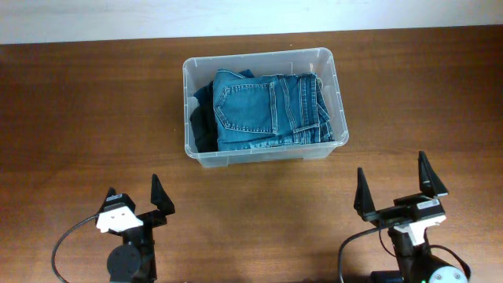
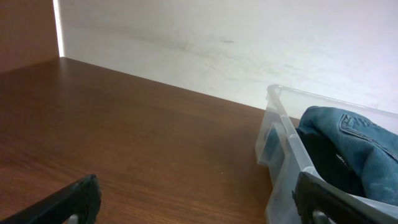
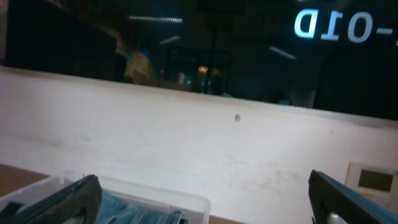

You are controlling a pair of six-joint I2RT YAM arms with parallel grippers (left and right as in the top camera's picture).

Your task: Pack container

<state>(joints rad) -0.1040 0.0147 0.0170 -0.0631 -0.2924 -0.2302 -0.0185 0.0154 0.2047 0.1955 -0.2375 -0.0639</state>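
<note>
The container point(image 1: 259, 57), a clear plastic bin, stands at the back middle of the wooden table. Folded blue jeans point(image 1: 269, 110) fill most of it, lying over a dark garment point(image 1: 203, 118) at its left side. My left gripper point(image 1: 134, 189) is open near the front left, well short of the bin, with nothing between its fingers. My right gripper point(image 1: 392, 174) is open at the front right, also empty. In the left wrist view the container point(image 2: 280, 149) and jeans point(image 2: 364, 140) lie to the right of my left gripper point(image 2: 199, 202). The right wrist view catches the container's rim point(image 3: 158, 194) with jeans point(image 3: 134, 214) inside, low left of my right gripper point(image 3: 202, 199).
A white wall point(image 1: 236, 16) runs along the table's far edge. Bare wood point(image 1: 78, 118) spreads left and right of the bin and in front of it. Above the wall a dark window point(image 3: 186, 50) shows, with a small wall plate point(image 3: 373, 180) at the right.
</note>
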